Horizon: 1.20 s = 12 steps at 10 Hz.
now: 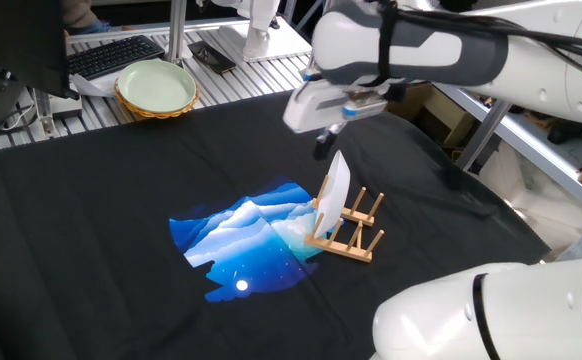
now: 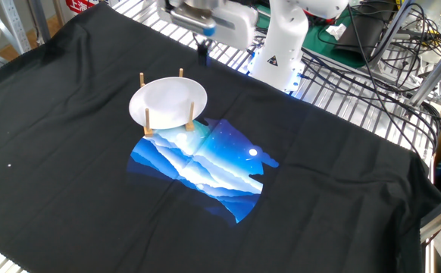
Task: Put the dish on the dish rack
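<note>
The dish (image 1: pixel 339 182) stands upright in the dish rack (image 1: pixel 349 229) — gripper (image 1: pixel 325 141) above it, apart — bowl (image 1: pixel 156 88) far behind.

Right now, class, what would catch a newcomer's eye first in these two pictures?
First the white plate standing on edge in the wooden rack, mid-table. Next the bright blue picture on the black cloth, right beside the rack. Then the gripper above the plate, apart from it.
</note>
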Available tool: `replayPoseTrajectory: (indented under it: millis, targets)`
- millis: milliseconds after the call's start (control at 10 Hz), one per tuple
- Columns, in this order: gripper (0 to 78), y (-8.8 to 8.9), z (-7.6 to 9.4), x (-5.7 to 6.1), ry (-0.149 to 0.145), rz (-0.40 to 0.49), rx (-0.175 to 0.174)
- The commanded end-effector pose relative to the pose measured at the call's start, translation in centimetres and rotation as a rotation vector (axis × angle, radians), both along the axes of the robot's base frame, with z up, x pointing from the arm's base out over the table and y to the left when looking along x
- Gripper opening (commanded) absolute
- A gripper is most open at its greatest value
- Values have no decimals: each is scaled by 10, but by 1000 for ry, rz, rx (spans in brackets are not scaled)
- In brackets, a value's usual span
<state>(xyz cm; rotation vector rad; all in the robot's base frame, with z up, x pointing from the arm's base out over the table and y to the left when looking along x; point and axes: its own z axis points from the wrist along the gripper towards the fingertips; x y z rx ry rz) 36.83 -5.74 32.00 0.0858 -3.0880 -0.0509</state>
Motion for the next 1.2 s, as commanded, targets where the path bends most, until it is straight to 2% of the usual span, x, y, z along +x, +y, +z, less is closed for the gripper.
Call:
replayPoseTrajectory:
  millis: [100,400,1200]
  targets:
    - [13,40,-8,4,-5,-38,-14]
    - [13,39,-7,3,-10,9,-14]
    - [13,39,-7,4,-8,9,-11]
